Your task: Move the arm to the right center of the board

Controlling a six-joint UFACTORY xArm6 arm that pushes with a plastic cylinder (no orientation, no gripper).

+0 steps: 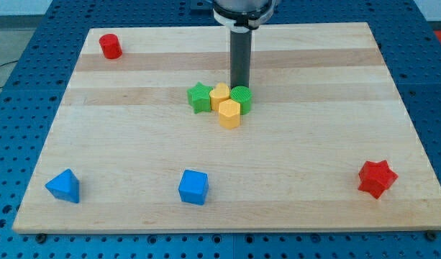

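My rod comes down from the view's top centre; my tip (240, 85) rests on the wooden board (314, 129) just behind a tight cluster of blocks. The cluster holds a green star (199, 97), a yellow heart-like block (220, 94), a green round block (241, 97) right in front of the tip, and a yellow hexagonal block (229, 114) at the front. The tip looks to touch or nearly touch the green round block.
A red cylinder (110, 46) stands at the top left corner. A blue triangular block (64, 186) sits near the bottom left edge, and a blue cube near the bottom, just left of centre. A red star (377, 178) sits at the bottom right.
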